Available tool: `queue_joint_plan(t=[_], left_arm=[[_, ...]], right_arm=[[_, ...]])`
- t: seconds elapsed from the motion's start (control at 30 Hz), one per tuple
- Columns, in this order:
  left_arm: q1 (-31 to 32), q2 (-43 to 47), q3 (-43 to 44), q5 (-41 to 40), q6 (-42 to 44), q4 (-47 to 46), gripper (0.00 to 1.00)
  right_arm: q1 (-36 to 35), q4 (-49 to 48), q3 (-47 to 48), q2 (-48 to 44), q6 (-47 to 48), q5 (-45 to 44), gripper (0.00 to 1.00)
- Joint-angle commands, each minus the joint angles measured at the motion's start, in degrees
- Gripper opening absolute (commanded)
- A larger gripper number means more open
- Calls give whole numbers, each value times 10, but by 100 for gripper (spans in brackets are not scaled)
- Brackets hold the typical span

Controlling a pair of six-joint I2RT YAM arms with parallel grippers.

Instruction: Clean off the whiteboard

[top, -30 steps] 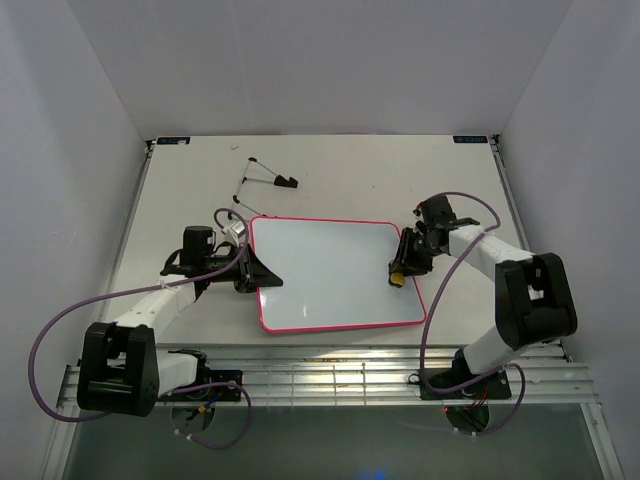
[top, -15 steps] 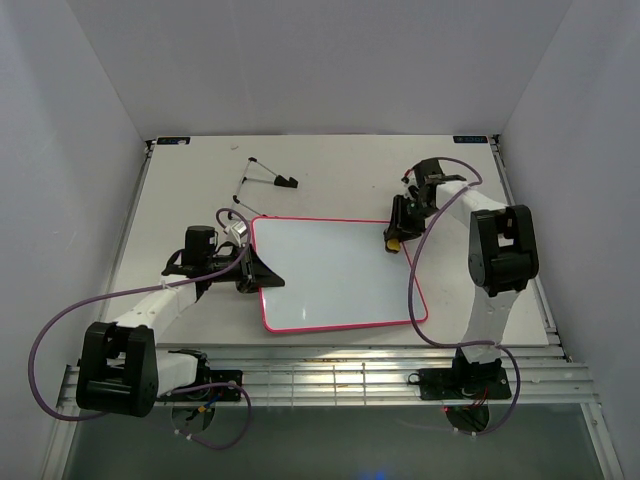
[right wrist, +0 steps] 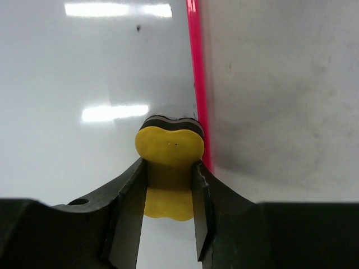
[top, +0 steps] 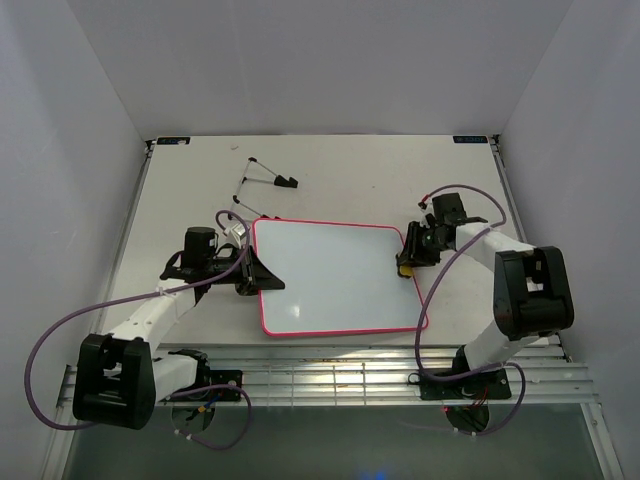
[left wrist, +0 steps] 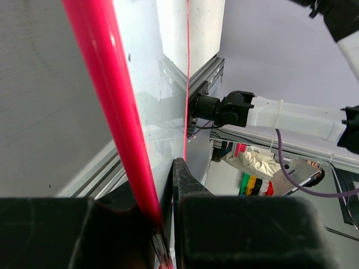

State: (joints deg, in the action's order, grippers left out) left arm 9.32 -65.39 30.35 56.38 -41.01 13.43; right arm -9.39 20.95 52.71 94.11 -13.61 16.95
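The whiteboard [top: 335, 275] is tilted mid-table, its left edge held up, white with a pink-red border and no writing that I can see. My left gripper [top: 252, 272] is shut on its left edge; in the left wrist view the red border [left wrist: 120, 140] runs between the jaws. My right gripper [top: 406, 262] is shut on the yellow sponge eraser [top: 403, 269], pressed on the board by its right edge. In the right wrist view the eraser [right wrist: 169, 171] sits between the fingers [right wrist: 130, 210], its dark pad on the white surface beside the red border [right wrist: 197, 84].
A black folding stand with thin wire legs [top: 268, 176] lies on the table behind the board. Purple cables [top: 455, 195] loop from both arms. A metal rail [top: 330, 375] runs along the near table edge. White walls enclose the table.
My right gripper with the eraser moved from the board's right edge up to its far right corner, then back down along the right edge. The left gripper stayed on the left edge.
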Motion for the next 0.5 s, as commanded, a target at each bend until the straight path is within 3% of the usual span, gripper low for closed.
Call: queue_joint_plan(t=[0.0,0.23,0.47], left_arm=[[3,18,0,-74,38,-57,0],[0,21,3,-73,46,-50,0],[-1,25,-6,-53,47,-58,0]], right_arm=[[-13,81,-86,-20,-5,-34,17],[20,87,-76,-110,-18,-40,17],[18,54,48,-12,-5,63,16]])
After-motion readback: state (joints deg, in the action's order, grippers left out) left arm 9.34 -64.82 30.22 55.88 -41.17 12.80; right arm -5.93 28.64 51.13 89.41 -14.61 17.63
